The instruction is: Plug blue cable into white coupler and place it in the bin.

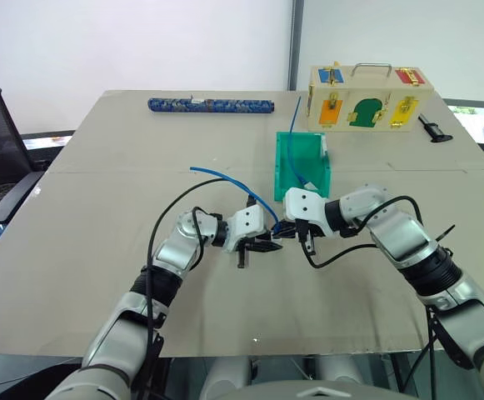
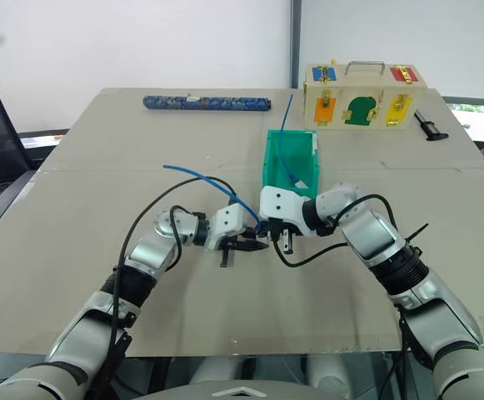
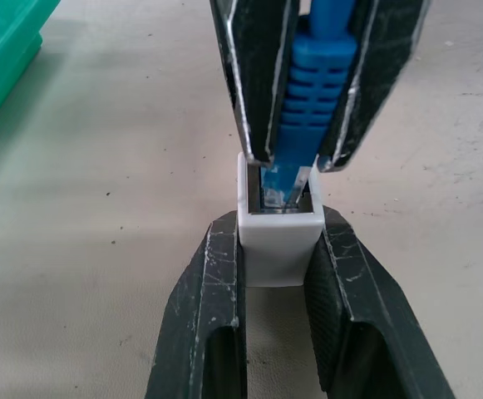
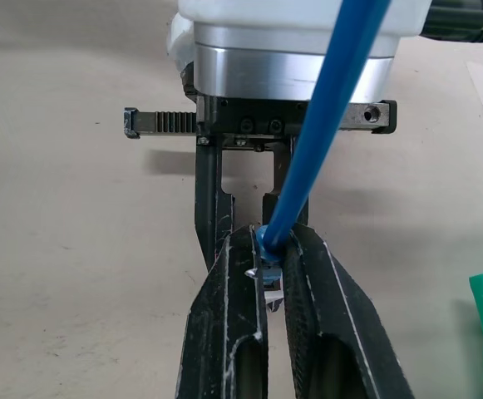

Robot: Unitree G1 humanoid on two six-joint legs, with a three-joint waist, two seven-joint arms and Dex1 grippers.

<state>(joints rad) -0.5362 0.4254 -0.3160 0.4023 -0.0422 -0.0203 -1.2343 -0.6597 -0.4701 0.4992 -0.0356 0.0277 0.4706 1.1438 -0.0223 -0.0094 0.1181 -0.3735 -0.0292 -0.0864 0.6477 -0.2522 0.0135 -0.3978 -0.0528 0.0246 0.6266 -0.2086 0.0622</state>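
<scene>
White coupler (image 3: 278, 243) sits clamped in the left gripper (image 3: 278, 274) while the right gripper (image 4: 272, 274), pinching the blue cable (image 3: 312, 75) just above it, has the plug entering the socket; seating fully and binning in the bin (image 1: 301, 167) beyond remain.

The bin (image 1: 301, 158) stands just behind both claws; a blue patterned rod, a latch box and a small black tool lie farther back.

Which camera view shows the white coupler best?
The left wrist view: the white coupler sits close up, clamped in the left gripper, its socket facing the blue cable plug held by the right gripper. In the right wrist view the fingers hide it. In both eye views it is too small to see.
</scene>
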